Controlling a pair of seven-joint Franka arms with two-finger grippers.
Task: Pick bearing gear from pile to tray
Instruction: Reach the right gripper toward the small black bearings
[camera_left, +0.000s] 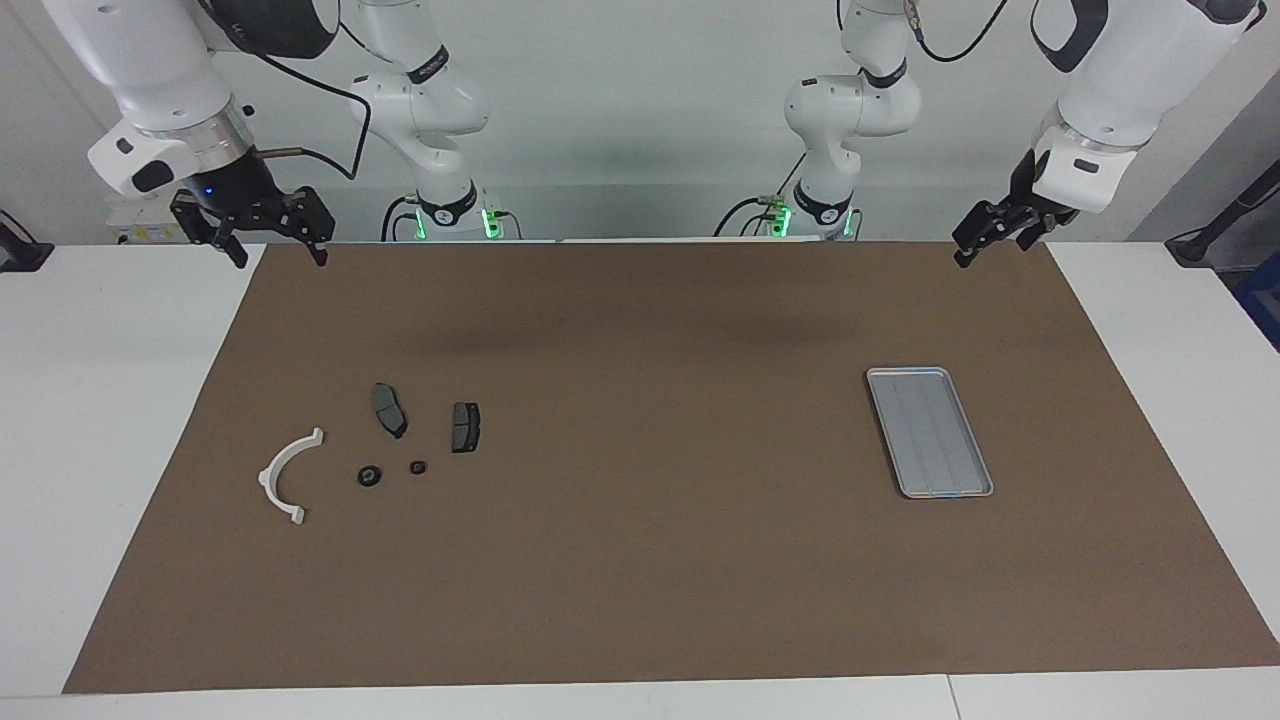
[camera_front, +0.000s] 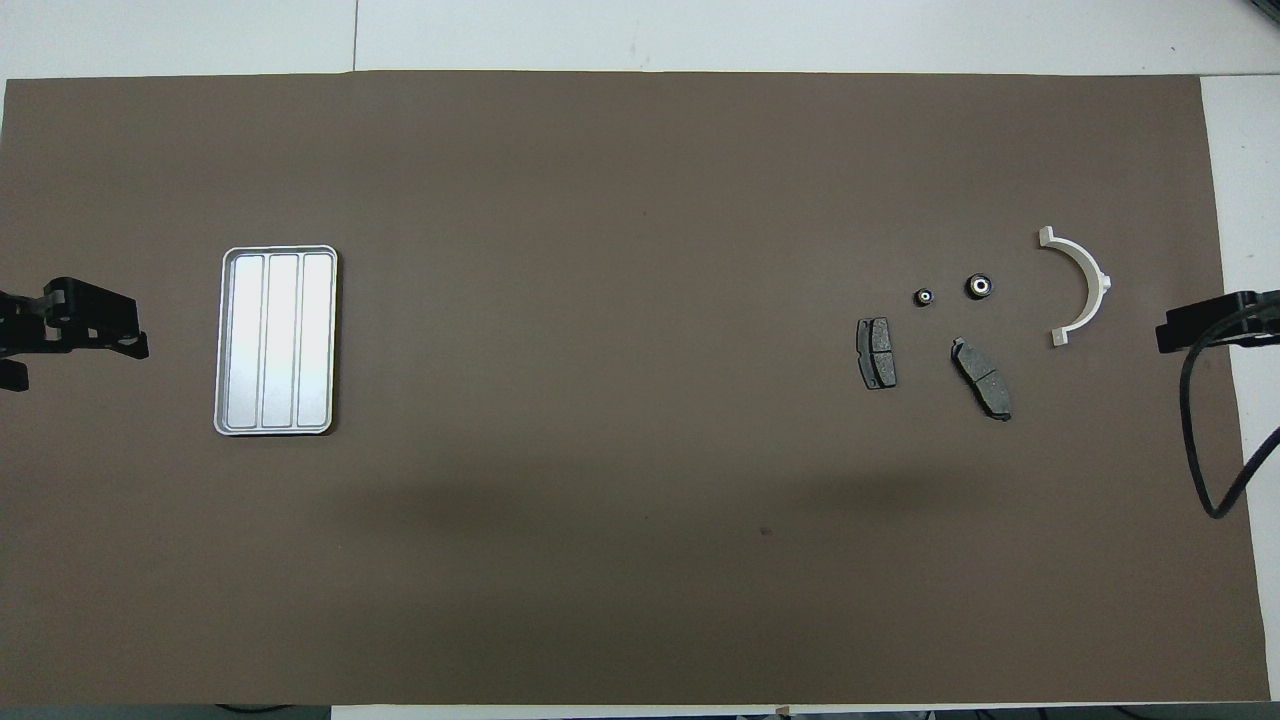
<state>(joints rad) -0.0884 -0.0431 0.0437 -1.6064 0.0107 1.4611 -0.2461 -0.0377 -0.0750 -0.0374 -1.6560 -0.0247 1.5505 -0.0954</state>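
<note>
1. Right pincer (camera_left: 276, 243): raised over the middle of the mat's side edge at the right arm's end. Fingers spread apart, nothing between them.
2. Bracket (camera_left: 285, 473): white half-ring, flat on the mat, the part closest to the tabletop (camera_left: 100, 420) edge at the right arm's end. Apart from its neighbours.
3. Larger bearing (camera_left: 369, 476): small black round piece, beside the bracket toward the mat centre. Not picked.
4. Smaller bearing (camera_left: 418, 467): just beside the larger one, apart from it.
5. Pad A (camera_left: 389, 409): dark grey plate, nearer to the robots than the two bearings, lying at a slant.
6. Pad B (camera_left: 465, 427): second dark plate, near pad A toward the mat centre, touching nothing.
7. Tray (camera_left: 930, 431): silver, ribbed, flat on the mat toward the left arm's end, well apart from the pile. Nothing lies in it.
8. Left pincer (camera_left: 985, 240): raised over the middle of the mat's side edge at the left arm's end. Released, holding nothing; this arm waits.
</note>
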